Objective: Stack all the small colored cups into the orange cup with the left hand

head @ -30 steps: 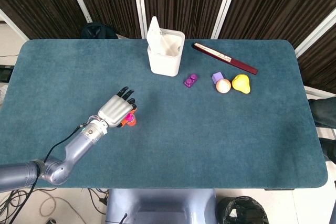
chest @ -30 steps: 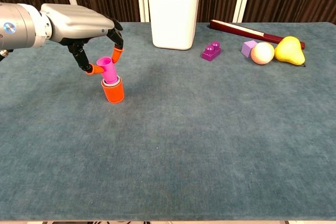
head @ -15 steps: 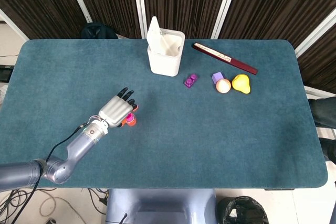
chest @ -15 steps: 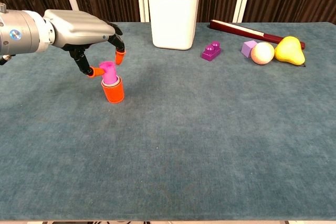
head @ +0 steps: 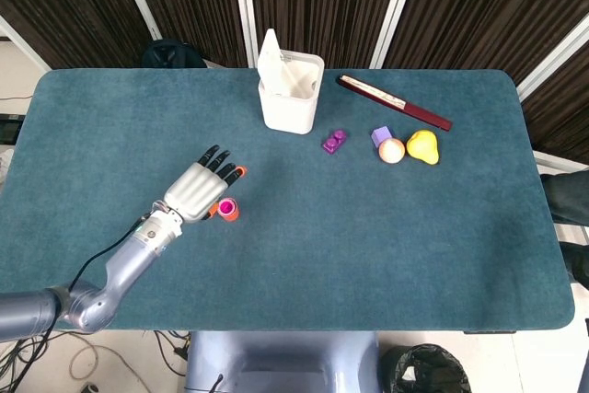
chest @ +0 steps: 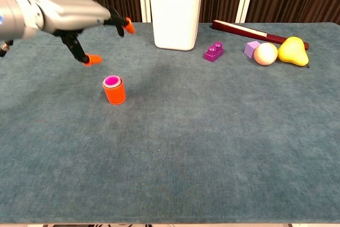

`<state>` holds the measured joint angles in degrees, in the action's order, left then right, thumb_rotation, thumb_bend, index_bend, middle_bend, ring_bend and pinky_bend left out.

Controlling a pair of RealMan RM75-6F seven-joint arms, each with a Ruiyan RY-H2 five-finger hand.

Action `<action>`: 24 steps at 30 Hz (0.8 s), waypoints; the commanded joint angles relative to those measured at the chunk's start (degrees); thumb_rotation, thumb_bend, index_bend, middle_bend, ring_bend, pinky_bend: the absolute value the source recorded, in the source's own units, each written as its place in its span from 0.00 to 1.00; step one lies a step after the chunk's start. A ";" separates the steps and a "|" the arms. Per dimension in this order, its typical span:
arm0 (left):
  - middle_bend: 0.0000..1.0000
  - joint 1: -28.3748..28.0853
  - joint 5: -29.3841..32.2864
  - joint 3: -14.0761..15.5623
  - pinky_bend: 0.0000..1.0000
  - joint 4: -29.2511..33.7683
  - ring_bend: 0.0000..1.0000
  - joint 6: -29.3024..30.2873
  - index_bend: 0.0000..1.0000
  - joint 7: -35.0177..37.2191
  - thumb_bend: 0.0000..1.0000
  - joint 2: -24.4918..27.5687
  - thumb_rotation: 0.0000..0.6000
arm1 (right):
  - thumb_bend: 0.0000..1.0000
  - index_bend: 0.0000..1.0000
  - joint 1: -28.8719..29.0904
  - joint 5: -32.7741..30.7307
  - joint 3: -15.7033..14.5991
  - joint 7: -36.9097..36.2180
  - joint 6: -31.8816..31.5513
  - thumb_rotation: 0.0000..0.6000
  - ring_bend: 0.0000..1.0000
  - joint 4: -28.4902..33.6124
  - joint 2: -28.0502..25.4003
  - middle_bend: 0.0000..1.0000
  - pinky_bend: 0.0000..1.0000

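Observation:
The orange cup (chest: pixel 114 90) stands upright on the teal table, left of centre, with a magenta cup (chest: pixel 111 81) nested inside so only its rim shows. In the head view the same stack (head: pixel 227 209) sits just right of my left hand (head: pixel 198 187). That left hand (chest: pixel 74 18) hovers above and to the left of the stack with its fingers spread, holding nothing and clear of the cups. The right hand appears in neither view.
A white bin (chest: pixel 176 15) stands at the back centre. To its right lie a purple brick (chest: pixel 213 52), a lilac cube (chest: pixel 252 48), a pale ball (chest: pixel 265 53), a yellow pear (chest: pixel 293 51) and a dark red stick (chest: pixel 249 32).
The left hand let go of the magenta cup, which dropped fully into the orange cup. The hand then opened wide and rose slightly.

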<state>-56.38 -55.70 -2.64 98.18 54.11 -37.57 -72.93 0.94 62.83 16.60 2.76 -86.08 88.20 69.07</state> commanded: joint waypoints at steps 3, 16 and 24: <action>0.15 6.13 -5.38 1.20 0.00 6.55 0.00 10.41 0.11 -0.10 0.34 5.99 1.00 | 0.45 0.04 0.08 1.66 -1.05 -1.17 1.28 1.00 0.04 0.69 -0.89 0.00 0.00; 0.10 24.38 -17.12 6.72 0.01 15.25 0.00 29.19 0.07 14.15 0.31 17.59 1.00 | 0.43 0.04 0.83 14.43 -6.32 -6.78 2.59 1.00 0.04 0.76 -4.76 0.00 0.00; 0.10 31.07 -23.38 9.22 0.01 13.17 0.00 33.14 0.07 20.53 0.31 19.56 1.00 | 0.43 0.04 1.88 20.04 -8.16 -9.54 2.22 1.00 0.04 -1.07 -5.29 0.00 0.00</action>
<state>-26.44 -77.85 5.98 112.14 86.30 -18.31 -53.63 2.54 82.31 8.81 -6.33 -83.78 87.52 63.87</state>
